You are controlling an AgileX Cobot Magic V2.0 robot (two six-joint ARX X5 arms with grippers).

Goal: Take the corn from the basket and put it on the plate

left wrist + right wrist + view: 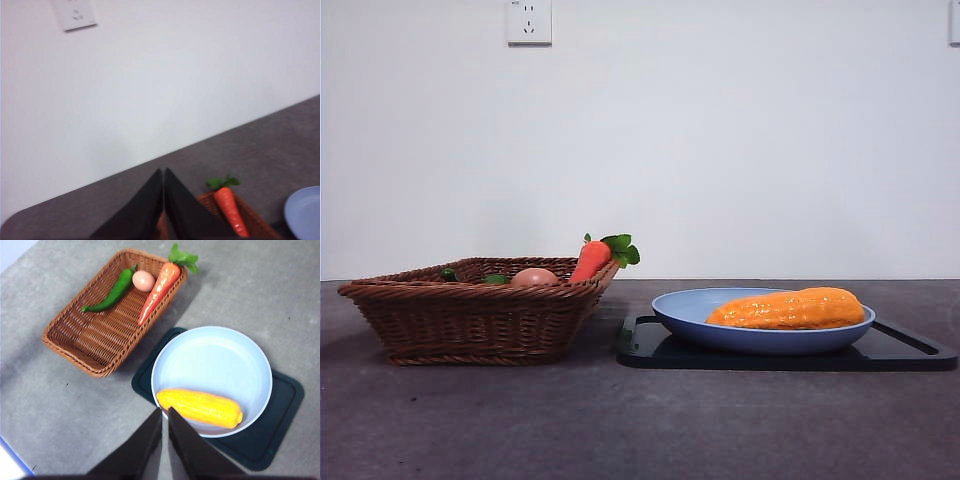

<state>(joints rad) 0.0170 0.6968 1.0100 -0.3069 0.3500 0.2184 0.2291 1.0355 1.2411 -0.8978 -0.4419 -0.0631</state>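
The orange-yellow corn [788,308] [200,407] lies on its side inside the light-blue plate [680,312] [215,360], close to the rim. The brown wicker basket [470,320] [75,340] stands beside the plate, with no corn in it. My right gripper [165,412] hangs high on my side of the plate, jaws shut on nothing, well clear of the corn. My left gripper [164,172] is raised high on my side of the basket, shut and empty. Neither arm shows in the front view.
A carrot [159,290] [590,260] [231,210], a green chili pepper [112,290] and a small pale-orange egg [144,281] [534,277] lie in the basket. A flat black tray [910,352] [280,405] sits under the plate. A wall with a socket [529,22] stands behind the table.
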